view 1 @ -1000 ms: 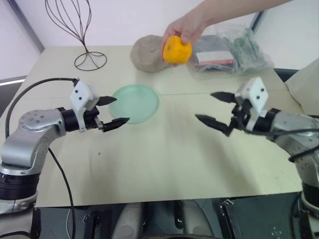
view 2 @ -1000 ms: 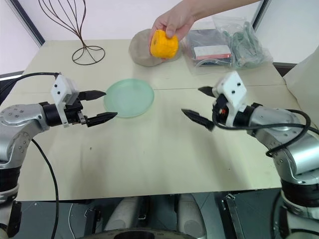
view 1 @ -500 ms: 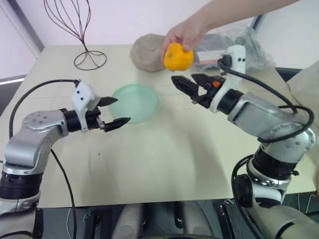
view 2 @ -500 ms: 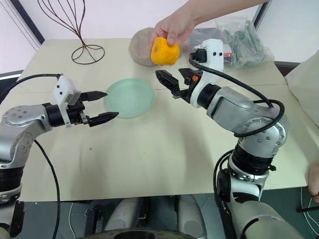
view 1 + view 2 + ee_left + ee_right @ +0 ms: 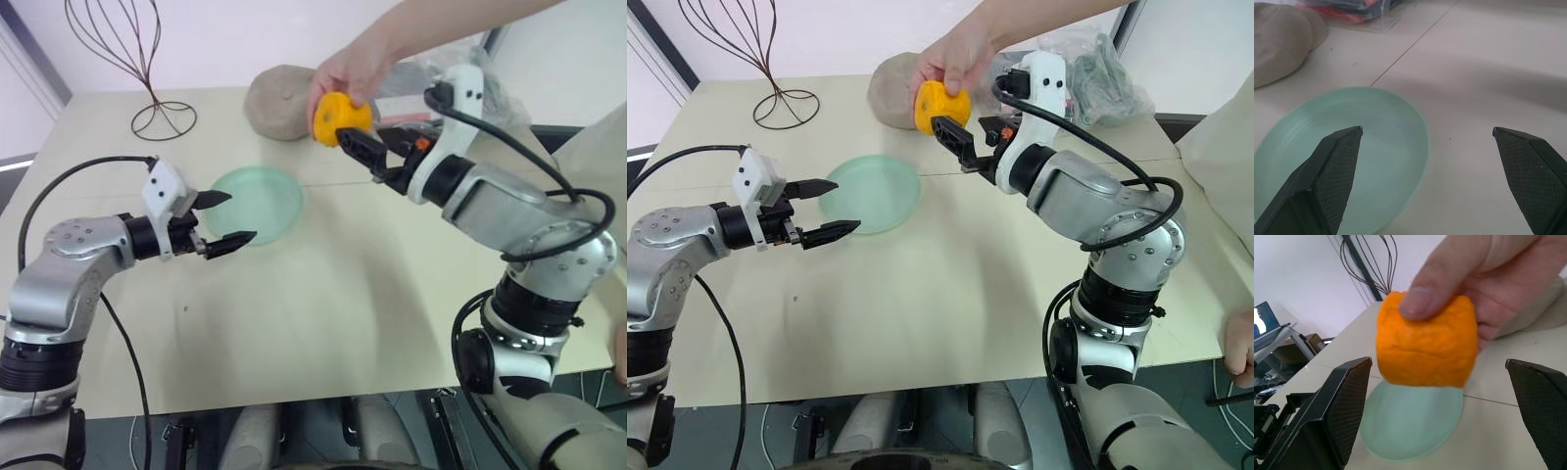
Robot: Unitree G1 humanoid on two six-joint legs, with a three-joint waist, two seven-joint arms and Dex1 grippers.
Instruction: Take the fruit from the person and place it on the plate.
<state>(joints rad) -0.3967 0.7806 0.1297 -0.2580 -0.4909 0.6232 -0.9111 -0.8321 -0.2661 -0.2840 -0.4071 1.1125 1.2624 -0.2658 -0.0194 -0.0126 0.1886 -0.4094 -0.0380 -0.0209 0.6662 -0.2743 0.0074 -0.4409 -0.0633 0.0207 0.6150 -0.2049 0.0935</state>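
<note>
The left gripper (image 5: 227, 217) is hovering over the left half of the table (image 5: 323, 323), its fingers spread apart and grasping nothing; one fingertip is overlapping the plate's left rim in the head views. In the left wrist view the two fingers (image 5: 1334, 166) are standing wide, with the plate between and beyond them.

The mint-green plate (image 5: 263, 202) is lying flat on the table, left of centre with its far part over the seam line crossing the tabletop. Nothing is resting on it.

The right gripper (image 5: 965, 140) is reaching toward the far middle of the table, fingers released and standing wide. In the right wrist view the fruit is sitting between the two fingers (image 5: 1342, 406) without either one touching it.

The orange fruit (image 5: 939, 103) is being held in the air by the person's hand (image 5: 345, 67), above the table beyond the plate.

Toward the far edge, a beige cap (image 5: 276, 101) is lying behind the fruit, a wire stand (image 5: 157, 108) is occupying the far left corner, and clear plastic bags (image 5: 1095, 78) are sitting at the far right.
</note>
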